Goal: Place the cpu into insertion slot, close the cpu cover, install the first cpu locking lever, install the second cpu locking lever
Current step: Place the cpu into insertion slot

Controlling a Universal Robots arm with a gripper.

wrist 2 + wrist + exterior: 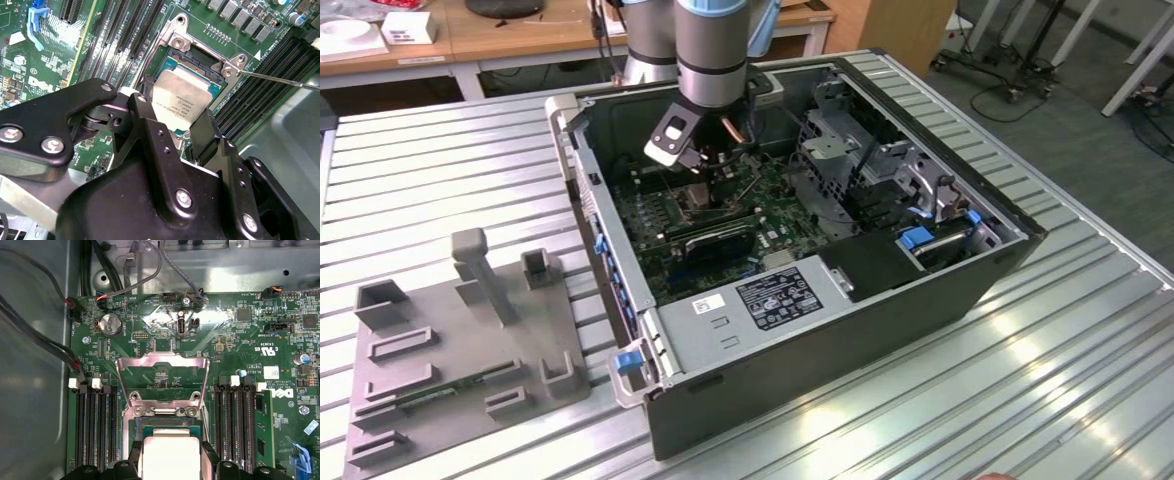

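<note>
Black two-fingered gripper [179, 114]: lowered into the open computer case [854, 340] in the exterior view. The fingers [150, 117] closed against two opposite edges of the cpu [182, 92], clamped on it in both wrist views.

Held cpu: silvery-beige square top with a teal-green border showing on the far sides. Positioned squarely over the insertion slot [199, 53], within its metal rim. Seated or just above the contacts: cannot tell.

Square insertion slot: dark strip exposed beyond the cpu's edge. Set in the green motherboard [240, 345], between two banks of long black memory slots [97, 430].

Silvery cpu cover [162, 360]: frame with cut-out centre, swung open and standing up from its hinge at the slot's edge. Green board visible through the opening in the first wrist view.

Thin metal rod [280, 81]: reaching away from a corner of the slot's frame, across memory slots, in the second wrist view.

Round coin battery [110, 325]: on the board beyond the cover.

Open computer case: lying on its side on a slatted metal surface [1041, 390].

Grey fixture tray [454, 370]: on the surface at the exterior view's left, apart from the case.
</note>
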